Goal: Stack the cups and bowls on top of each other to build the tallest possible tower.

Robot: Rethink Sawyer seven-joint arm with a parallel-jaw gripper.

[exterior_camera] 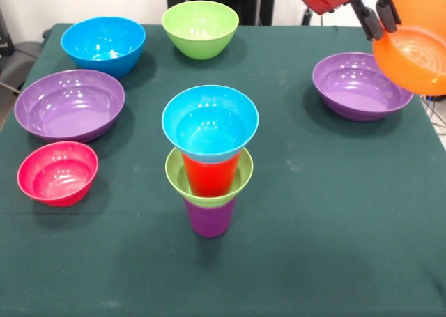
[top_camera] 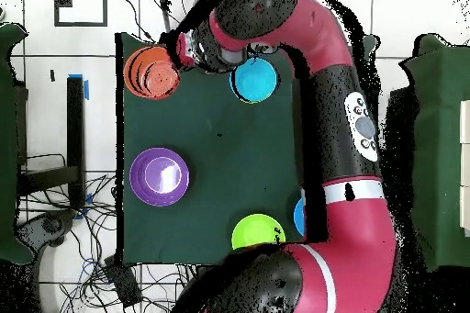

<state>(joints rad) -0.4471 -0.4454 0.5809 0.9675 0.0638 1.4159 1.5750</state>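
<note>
At the lower centre of the front view stands the tower [exterior_camera: 209,164]: a purple cup [exterior_camera: 209,218] upright on the green table [exterior_camera: 334,219], a small lime green bowl [exterior_camera: 175,174] seated in its mouth, a red cup [exterior_camera: 209,176] nested in that bowl, and a small blue bowl [exterior_camera: 209,122] sitting on top, tipped slightly toward the camera. In the overhead view only this top blue bowl [top_camera: 253,80] shows clearly, in the upper middle of the cloth, beside the red arm [top_camera: 335,89].

At lower left lies the pink bowl [exterior_camera: 57,172], upright and apart from the rest. Just above it, at middle left, sits a wide purple bowl [exterior_camera: 70,104]. At middle right a second wide purple bowl [exterior_camera: 361,86] rests near the table's right edge.

Toward the upper left of the frame is a large blue bowl [exterior_camera: 103,45], and at top centre a large lime green bowl [exterior_camera: 200,28].

At the upper right the gripper [exterior_camera: 376,14] pinches the rim of the orange bowl [exterior_camera: 411,45], one dark finger on each side of the wall. The bowl is lifted clear of the table and tilted, its opening turned toward the camera, overlapping the right purple bowl's far edge in the picture. From above, the orange bowl [top_camera: 151,72] hangs at the upper left corner of the table.
</note>
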